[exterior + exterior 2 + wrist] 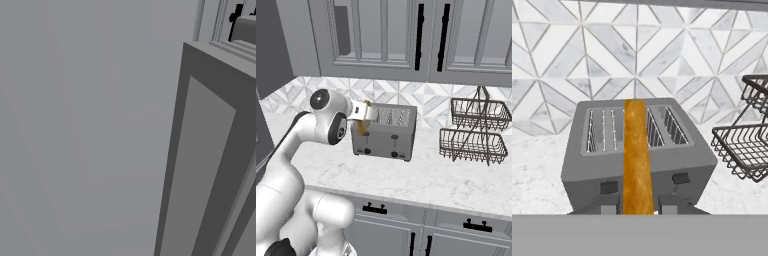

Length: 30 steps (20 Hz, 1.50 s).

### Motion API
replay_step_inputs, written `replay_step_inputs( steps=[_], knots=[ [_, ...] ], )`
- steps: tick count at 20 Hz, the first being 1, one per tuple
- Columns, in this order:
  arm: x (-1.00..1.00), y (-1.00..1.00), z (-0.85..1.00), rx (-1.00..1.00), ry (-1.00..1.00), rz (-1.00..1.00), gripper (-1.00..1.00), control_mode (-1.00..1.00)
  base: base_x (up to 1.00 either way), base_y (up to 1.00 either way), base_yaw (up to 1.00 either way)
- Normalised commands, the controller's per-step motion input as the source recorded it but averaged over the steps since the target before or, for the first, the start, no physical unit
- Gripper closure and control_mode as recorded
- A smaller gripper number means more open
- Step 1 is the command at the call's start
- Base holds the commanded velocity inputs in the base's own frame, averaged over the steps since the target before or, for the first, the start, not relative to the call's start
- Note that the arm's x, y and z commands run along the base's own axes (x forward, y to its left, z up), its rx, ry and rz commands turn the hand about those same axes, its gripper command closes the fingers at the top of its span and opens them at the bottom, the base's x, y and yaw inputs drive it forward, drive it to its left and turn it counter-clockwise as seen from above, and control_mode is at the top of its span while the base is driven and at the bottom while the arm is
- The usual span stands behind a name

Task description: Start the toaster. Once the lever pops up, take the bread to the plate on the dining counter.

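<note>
While clamped edge-on in the gripper [362,126], the bread [635,155] hangs just above the toaster [385,131]. Could slip or twist in so narrow a pinch, or snag on the wire baskets [472,131] to the right. Open marble counter [421,181] in front; cabinets [406,35] close overhead.

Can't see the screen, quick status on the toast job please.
Gripper shut on bread, edge-on, lifted above toaster. Plate not yet reached. Wire basket stands off to the right, apart.
</note>
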Motion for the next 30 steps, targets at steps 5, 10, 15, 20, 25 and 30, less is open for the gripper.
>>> replay_step_inputs(
  steps=[5,10,15,20,25,30],
  knots=[
    [-0.55,0.24,0.09,0.00,0.00,0.00,1.00,-1.00,0.00,0.00,0.00],
    [-0.41,0.02,0.10,0.00,0.00,0.00,1.00,-1.00,0.00,0.00,0.00],
    [-0.31,0.05,0.19,0.00,0.01,0.00,1.00,-1.00,0.00,0.00,0.00],
    [-0.35,0.11,0.18,0.00,0.04,0.02,1.00,-1.00,0.00,0.00,0.00],
    [-0.37,0.00,0.21,0.00,0.04,0.01,1.00,-1.00,0.00,0.00,0.00],
    [-0.32,0.00,0.25,0.00,0.02,0.00,1.00,-1.00,0.00,0.00,0.00]
  ],
)
